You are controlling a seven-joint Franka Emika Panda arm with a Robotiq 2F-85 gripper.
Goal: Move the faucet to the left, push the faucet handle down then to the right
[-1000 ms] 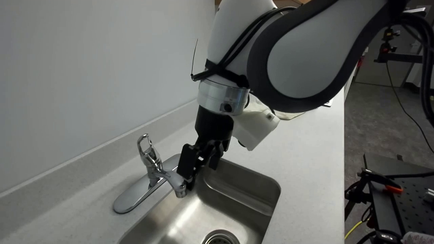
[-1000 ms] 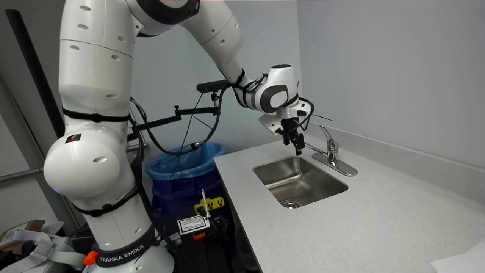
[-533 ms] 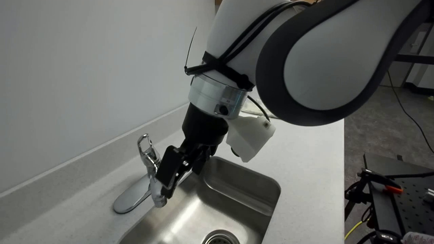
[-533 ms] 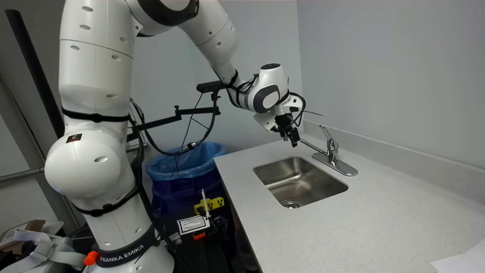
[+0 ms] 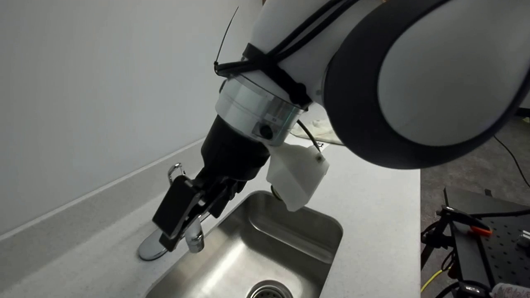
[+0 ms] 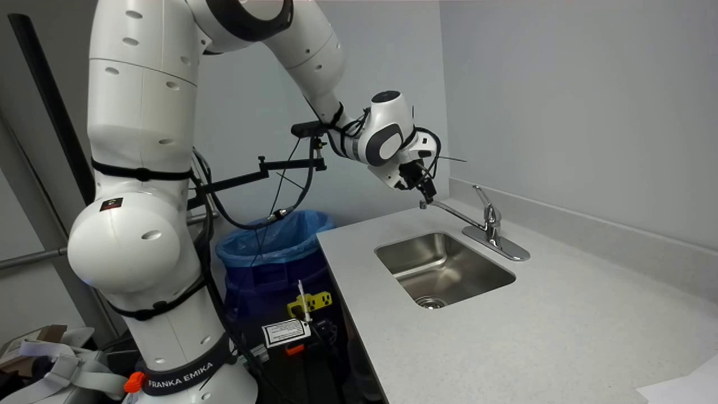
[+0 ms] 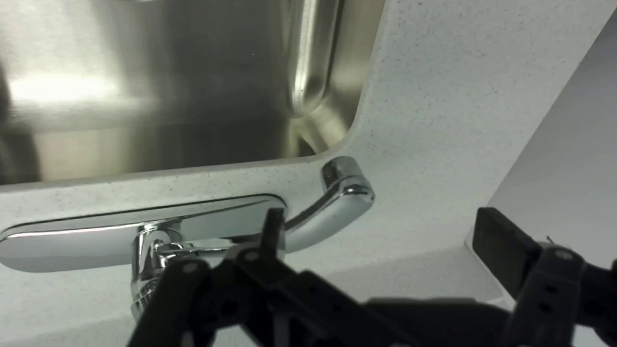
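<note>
two fingers (image 7: 503, 248) of the gripper (image 7: 381, 224) are filling the lower wrist view, standing well apart: we're reading the jaws as released, the gap between them wide.

we're finding the faucet (image 6: 492, 224) between the sink basin (image 6: 465, 275) and the back edge of the bench (image 6: 538, 342), its base plate (image 6: 515, 251) running along that edge. its long spout (image 7: 332, 212) is pointing toward the short edge, the one by the blue-lined bin (image 6: 258, 286), and in the wrist view its end is showing against the bench top just past the basin's rounded corner. one finger is overlapping the spout there; touching or apart, we're not managing to tell. in both exterior views the gripper is hanging tilted, fingertips down, near the spout's end.

the faucet handle (image 6: 482, 197) is slanting up from the top of the faucet's body; in an exterior view we're catching only its looped end (image 5: 178, 165), the rest hiding behind the gripper.

the arm (image 6: 151, 235) is standing off the front edge and arching over it. we're seeing the drain (image 6: 431, 302) in the basin. the bin is sitting off the corner of the front and short edges, a yellow outlet block (image 6: 309, 303) near it. a white sheet (image 6: 687, 384) is lying on the bench, well apart from the basin.
</note>
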